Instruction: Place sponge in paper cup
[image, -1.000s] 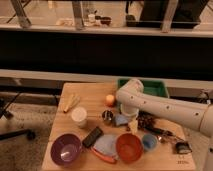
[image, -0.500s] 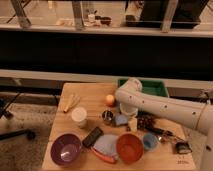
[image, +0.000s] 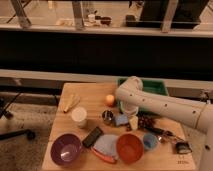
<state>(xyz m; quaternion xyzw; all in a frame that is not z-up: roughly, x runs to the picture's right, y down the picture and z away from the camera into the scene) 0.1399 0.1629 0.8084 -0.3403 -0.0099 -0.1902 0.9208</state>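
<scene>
One risk: small blue-grey rectangular sponge (image: 120, 120) sits at the gripper (image: 129, 114) (open or closed, cannot tell), apart from the white paper cup (image: 78, 116), so the dark metal cup (image: 107, 116) between may get knocked.

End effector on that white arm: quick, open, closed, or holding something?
End effector: down at the sponge, right of the paper cup; open, closed or holding cannot be told.

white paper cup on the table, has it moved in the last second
No. The plain white paper cup stays just left of the small dark metal cup. The gripper is by the blue-grey rectangular sponge, right of that metal cup.
</scene>
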